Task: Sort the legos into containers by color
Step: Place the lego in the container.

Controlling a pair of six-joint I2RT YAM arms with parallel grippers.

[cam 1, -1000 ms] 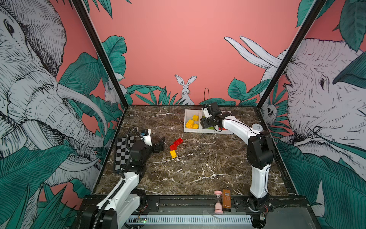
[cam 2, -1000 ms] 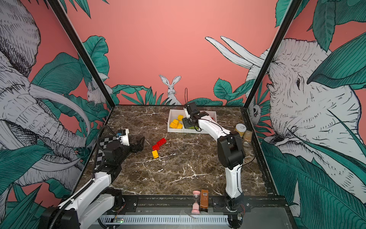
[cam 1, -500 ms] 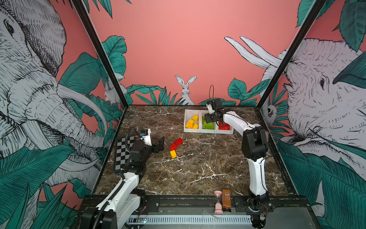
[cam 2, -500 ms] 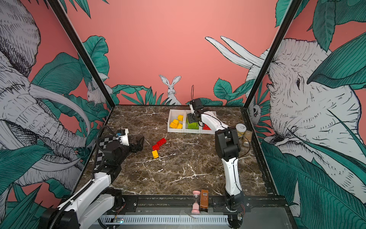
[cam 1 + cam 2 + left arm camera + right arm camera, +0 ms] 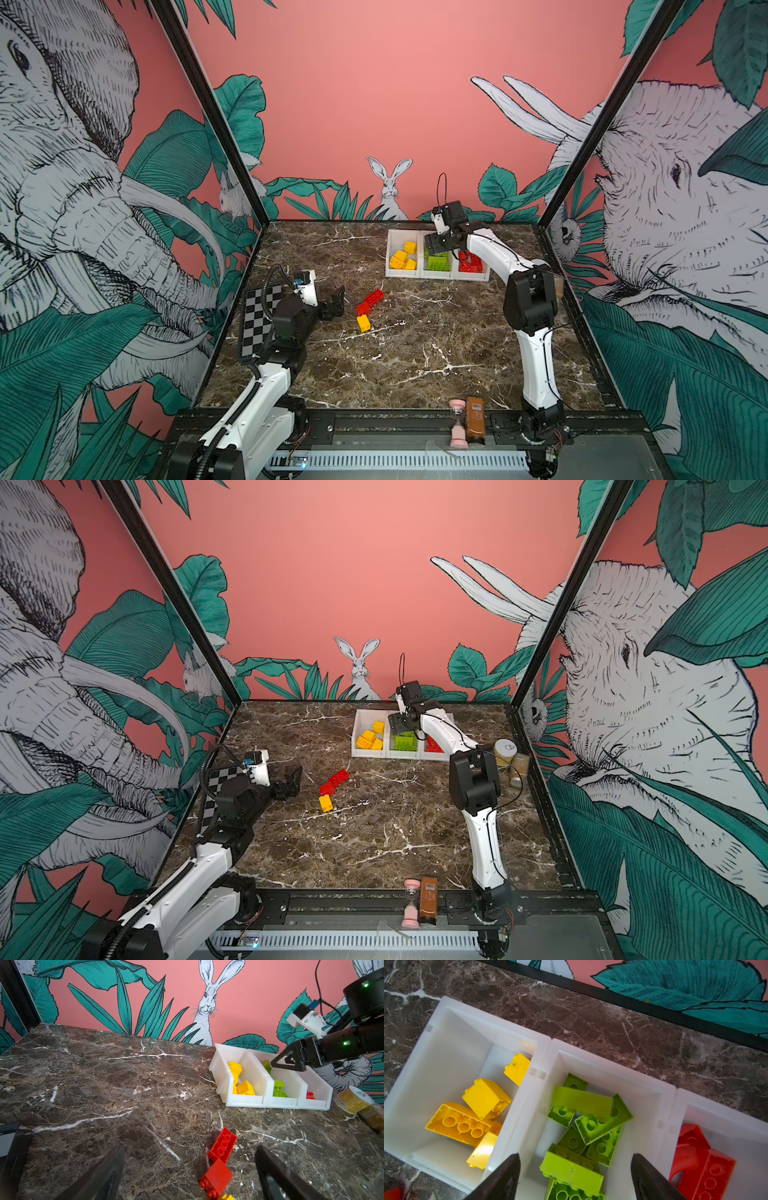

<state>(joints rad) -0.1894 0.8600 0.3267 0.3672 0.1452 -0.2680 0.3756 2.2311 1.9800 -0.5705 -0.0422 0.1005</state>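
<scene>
Both open, empty: R pincer (image 5: 575,1156) over green legos (image 5: 591,1124), L pincer (image 5: 191,1147) wide

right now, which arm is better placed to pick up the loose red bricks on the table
Left. The left gripper is open right beside the red bricks and the yellow brick. The right gripper hangs open and empty over the middle bin, far from them.
</scene>
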